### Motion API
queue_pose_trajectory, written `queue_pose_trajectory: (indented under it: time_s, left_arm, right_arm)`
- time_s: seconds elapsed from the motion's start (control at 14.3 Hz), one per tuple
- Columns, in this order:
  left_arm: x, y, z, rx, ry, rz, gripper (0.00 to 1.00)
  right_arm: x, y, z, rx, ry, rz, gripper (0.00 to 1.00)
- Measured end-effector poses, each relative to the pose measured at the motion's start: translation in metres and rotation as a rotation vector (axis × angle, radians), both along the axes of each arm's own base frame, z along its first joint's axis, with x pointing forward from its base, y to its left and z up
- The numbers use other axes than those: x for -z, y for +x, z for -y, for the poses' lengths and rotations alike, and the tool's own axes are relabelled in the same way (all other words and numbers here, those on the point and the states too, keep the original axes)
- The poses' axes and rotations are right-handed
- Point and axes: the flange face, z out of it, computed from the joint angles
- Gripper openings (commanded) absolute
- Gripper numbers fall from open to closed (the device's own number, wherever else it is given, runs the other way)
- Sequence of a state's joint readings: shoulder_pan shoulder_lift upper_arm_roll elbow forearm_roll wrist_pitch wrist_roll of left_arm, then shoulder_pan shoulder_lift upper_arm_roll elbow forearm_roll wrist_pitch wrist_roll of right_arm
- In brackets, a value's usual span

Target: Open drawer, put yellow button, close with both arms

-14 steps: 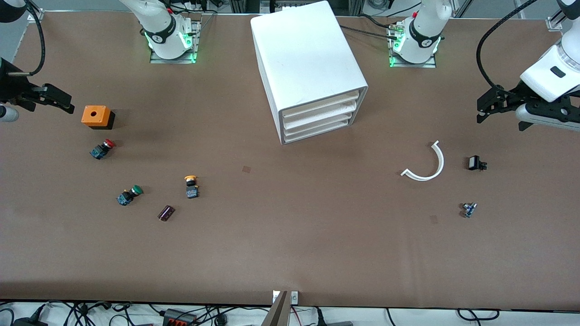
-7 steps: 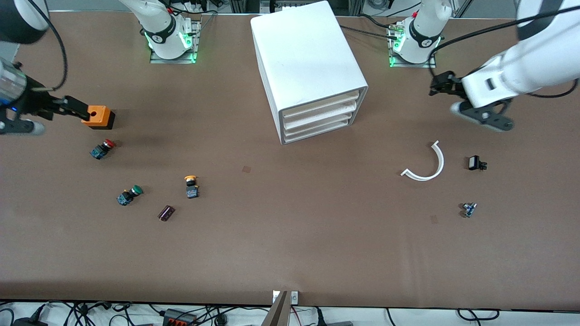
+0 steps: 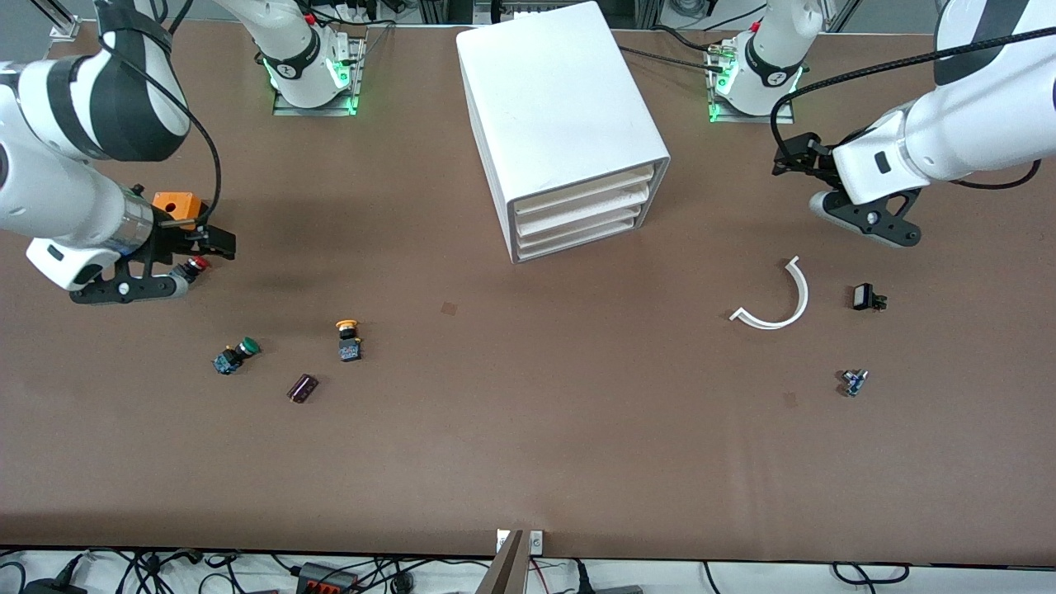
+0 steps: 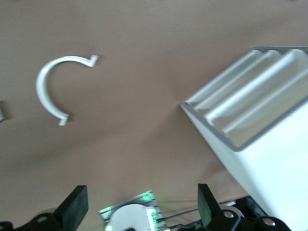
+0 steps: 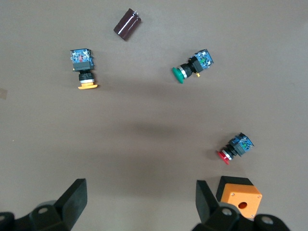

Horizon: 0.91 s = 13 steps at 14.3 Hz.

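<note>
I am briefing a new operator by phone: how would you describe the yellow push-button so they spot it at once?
Start at the big white box cabinet mid-table, then look toward the right arm's end, nearer the front camera, where three small push-buttons lie. The yellow button is the one closest to the cabinet, beside a dark cylinder. Its yellow-orange cap sets it apart from the green-capped button and red-capped button.

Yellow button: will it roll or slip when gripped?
The yellow button lies on its side, so its round cap may let it roll in an arc if nudged. Its blocky blue base looks like the steadier place to grip. It looks small and rigid, probably light, so a glancing touch could skid it.
</note>
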State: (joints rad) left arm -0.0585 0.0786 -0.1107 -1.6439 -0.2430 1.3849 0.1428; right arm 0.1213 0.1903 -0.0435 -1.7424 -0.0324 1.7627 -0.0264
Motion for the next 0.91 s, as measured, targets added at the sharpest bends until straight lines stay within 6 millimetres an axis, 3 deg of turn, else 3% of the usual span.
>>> queue_pose_trajectory:
  time_s: [0.21, 0.49, 0.7, 0.91]
  left_arm:
    - [0.035, 0.007, 0.027, -0.011, -0.158, -0.125, 1.0]
    - [0.114, 0.023, 0.062, -0.018, -0.314, -0.308, 1.0]
    - [0.171, 0.033, 0.074, 0.031, -0.48, -0.364, 1.0]
    - [0.228, 0.046, 0.079, 0.112, -0.688, -0.282, 1.0]
  right_arm:
    - [0.03, 0.01, -0.01, 0.015, 0.052, -0.014, 1.0]
    - [0.077, 0.025, -0.023, 0.005, 0.064, -0.01, 1.0]
    - [0.126, 0.036, -0.04, -0.027, 0.06, -0.004, 1.0]
    - [0.169, 0.043, -0.057, -0.06, 0.06, 0.015, 1.0]
